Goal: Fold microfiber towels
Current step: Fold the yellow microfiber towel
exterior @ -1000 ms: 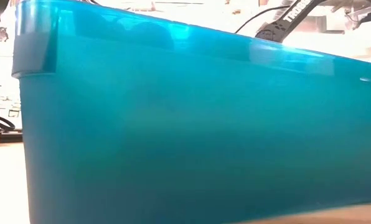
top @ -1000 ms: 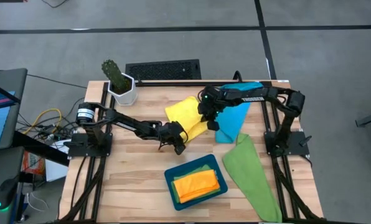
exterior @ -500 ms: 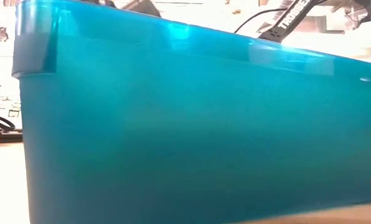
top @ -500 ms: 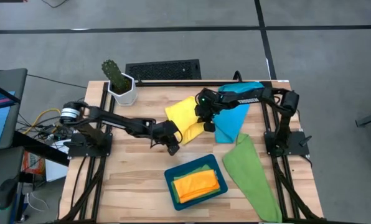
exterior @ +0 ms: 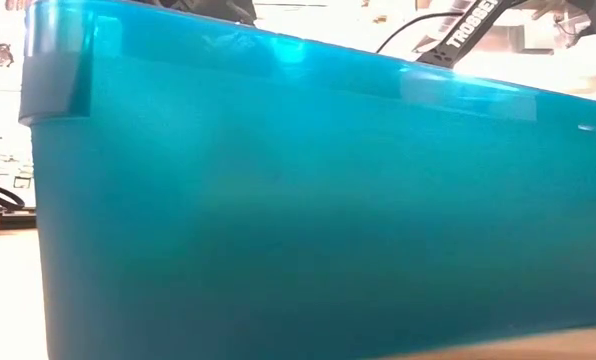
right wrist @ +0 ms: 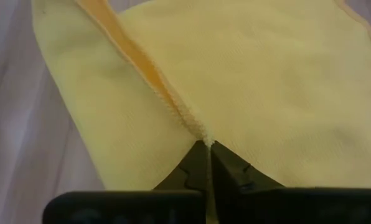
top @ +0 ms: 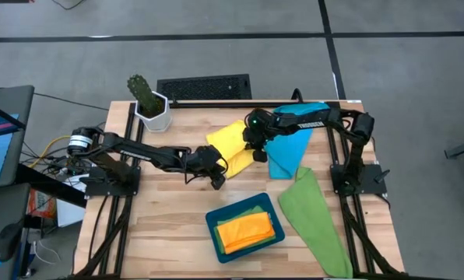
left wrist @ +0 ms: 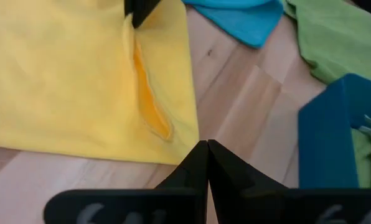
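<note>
The yellow towel [top: 233,146] lies on the tabletop [top: 170,225] beyond the teal tray [top: 245,228], partly folded. The right pincer [right wrist: 208,144] is clamped on the towel's hemmed edge on the side nearest the sky-blue towel [top: 289,152]. The left pincer [left wrist: 206,144] is closed and empty, just beside the yellow towel's tray-side corner. The tray holds a folded orange towel [top: 247,230] on a green towel [top: 249,210]; another green towel [top: 314,220] lies beside the tray.

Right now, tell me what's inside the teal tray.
In the teal tray a folded orange towel lies on a green towel; only the green's edge shows. Anything beneath them is hidden.
</note>
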Tool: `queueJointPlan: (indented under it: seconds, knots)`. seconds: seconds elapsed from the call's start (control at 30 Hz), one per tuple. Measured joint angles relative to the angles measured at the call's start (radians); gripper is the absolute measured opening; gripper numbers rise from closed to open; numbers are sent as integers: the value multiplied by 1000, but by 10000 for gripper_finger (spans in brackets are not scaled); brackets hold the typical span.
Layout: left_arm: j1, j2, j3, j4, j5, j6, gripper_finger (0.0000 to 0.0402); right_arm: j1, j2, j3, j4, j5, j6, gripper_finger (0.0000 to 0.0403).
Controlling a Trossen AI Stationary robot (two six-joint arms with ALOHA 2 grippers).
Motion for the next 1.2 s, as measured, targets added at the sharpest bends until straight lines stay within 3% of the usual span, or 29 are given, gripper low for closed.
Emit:
queueJointPlan:
  seconds: [0.5,0.9,1.2]
  knots:
    - [3,18,0,88,-79,51,0,-2,0,0,15,56,10,52]
    - [4,185,-1,159,-60,36,0,-2,1,0,17,57,6,70]
    - [4,230,0,156,-45,6,0,-13,-39,59,-66,53,1,123]
